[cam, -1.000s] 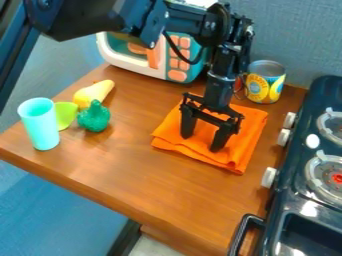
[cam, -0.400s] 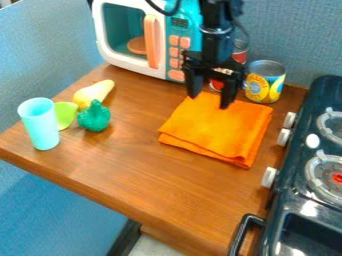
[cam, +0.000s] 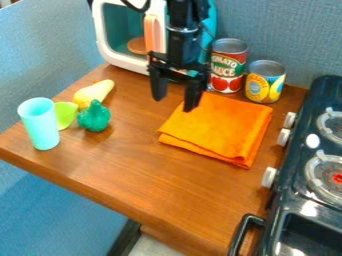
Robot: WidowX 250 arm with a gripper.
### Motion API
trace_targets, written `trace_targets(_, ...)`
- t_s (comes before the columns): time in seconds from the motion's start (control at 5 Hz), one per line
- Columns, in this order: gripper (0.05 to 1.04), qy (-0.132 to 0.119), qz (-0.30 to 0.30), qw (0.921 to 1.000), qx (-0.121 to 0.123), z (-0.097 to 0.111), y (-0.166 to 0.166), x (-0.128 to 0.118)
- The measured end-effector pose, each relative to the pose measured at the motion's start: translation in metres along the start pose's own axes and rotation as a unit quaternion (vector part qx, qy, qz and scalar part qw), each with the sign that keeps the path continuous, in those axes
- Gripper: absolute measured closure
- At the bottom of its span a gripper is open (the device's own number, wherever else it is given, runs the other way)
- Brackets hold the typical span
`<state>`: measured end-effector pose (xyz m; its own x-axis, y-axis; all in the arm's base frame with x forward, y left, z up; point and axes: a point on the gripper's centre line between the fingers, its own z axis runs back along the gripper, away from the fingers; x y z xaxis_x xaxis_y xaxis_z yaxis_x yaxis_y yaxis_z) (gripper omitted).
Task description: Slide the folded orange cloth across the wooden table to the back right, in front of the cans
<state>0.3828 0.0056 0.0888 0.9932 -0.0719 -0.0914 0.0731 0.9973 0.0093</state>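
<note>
Gripper (cam: 174, 104) has shifted toward the microwave (cam: 118, 35) from its spot before the tomato can (cam: 228, 66), now in plain sight beside the yellow can (cam: 265, 81). Its fingers are spread with nothing between them, one tip near the far corner of the orange cloth (cam: 217, 127); whether they touch, I cannot tell. That leaves the cloth ungripped, folded on the table (cam: 143, 170), a little nearer the stove (cam: 294, 200) than in the earliest view.
</note>
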Motion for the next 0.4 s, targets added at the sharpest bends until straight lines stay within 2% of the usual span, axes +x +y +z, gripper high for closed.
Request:
trace_targets(0.2, 0.083, 0.009, 0.01, 0.9995, 0.029, 0.001, 0.031, -0.017)
trace_targets(0.4, 0.083, 0.01, 0.015, 0.9981, 0.059, 0.01, 0.046, -0.031)
